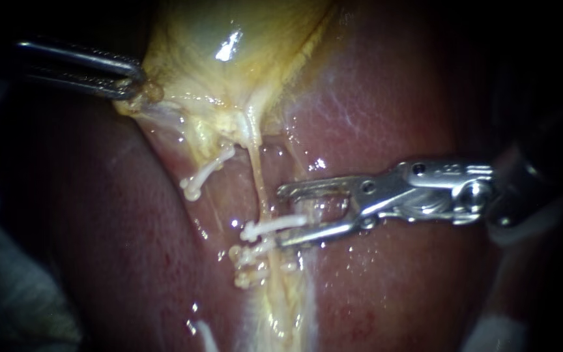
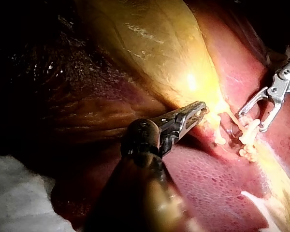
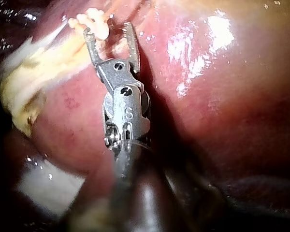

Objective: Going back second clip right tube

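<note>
Well, start nearest you, toward six o'clock in the endoscope view. The liver (image 1: 392, 293) lies bare and wet there, with a cluster of lower clips (image 1: 249, 268) stacked on the pale strand just below centre.

Right above them the top clip (image 1: 270, 227) sits crosswise on the right tube (image 1: 257, 173). Its free end reaches toward three o'clock, into the mouth of your right instrument (image 1: 281, 216). Those jaws stand apart, one above and one below the clip's end, gripping nothing. That reads as a clip let go, so your way out is straight back toward three o'clock along the shaft, taking care not to snag it.

Farther off, at ten o'clock from centre, another clip (image 1: 204, 175) crosses the left tube.

Farthest, toward eleven o'clock, your left instrument (image 1: 130, 81) has its jaws clamped on the edge of the gallbladder (image 1: 229, 58). I judge it is pulling that edge away so that the right tube lies stretched and exposed.
</note>
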`<state>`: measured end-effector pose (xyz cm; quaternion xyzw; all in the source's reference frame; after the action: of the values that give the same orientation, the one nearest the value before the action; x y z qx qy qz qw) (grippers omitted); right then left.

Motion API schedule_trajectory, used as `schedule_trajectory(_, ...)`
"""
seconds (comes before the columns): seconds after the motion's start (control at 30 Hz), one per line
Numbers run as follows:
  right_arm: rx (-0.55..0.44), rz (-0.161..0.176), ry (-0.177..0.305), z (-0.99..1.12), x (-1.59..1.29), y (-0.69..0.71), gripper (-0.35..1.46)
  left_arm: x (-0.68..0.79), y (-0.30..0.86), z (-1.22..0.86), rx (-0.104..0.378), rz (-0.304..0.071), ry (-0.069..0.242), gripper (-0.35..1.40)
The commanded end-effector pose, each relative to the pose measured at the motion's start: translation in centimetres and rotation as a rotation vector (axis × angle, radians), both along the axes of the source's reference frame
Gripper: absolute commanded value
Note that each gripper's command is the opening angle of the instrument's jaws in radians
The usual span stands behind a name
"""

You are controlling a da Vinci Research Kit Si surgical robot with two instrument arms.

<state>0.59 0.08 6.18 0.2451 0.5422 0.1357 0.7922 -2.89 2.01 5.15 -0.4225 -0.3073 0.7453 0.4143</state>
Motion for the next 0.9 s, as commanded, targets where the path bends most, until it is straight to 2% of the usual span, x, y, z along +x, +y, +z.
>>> schedule_trajectory(0.03,-0.016,-0.006,-0.009,-0.07,-0.06,0.02,0.50,0.00,0.00,-0.01,0.000,0.000,-0.001,-0.35)
schedule_trajectory(0.17,-0.050,0.008,-0.018,-0.32,-0.29,0.08,0.50,0.00,0.00,-0.01,0.000,0.000,-0.001,-0.35)
schedule_trajectory(0.3,-0.065,0.025,-0.028,-0.44,-0.41,0.09,0.50,-0.01,0.00,0.01,-0.001,0.000,0.000,-0.35)
schedule_trajectory(0.53,-0.070,0.031,-0.032,-0.47,-0.45,0.08,0.50,-0.18,-0.02,0.28,-0.012,-0.005,0.005,-0.35)
schedule_trajectory(0.7,-0.070,0.030,-0.032,-0.48,-0.46,0.07,0.50,-0.40,-0.06,0.60,-0.019,0.012,-0.007,-0.35)
schedule_trajectory(0.77,-0.070,0.030,-0.031,-0.48,-0.47,0.07,0.50,-0.46,-0.09,0.69,-0.008,0.019,-0.006,-0.35)
schedule_trajectory(0.9,-0.070,0.029,-0.031,-0.49,-0.48,0.06,0.50,-0.48,-0.13,0.74,-0.006,0.021,-0.003,-0.35)
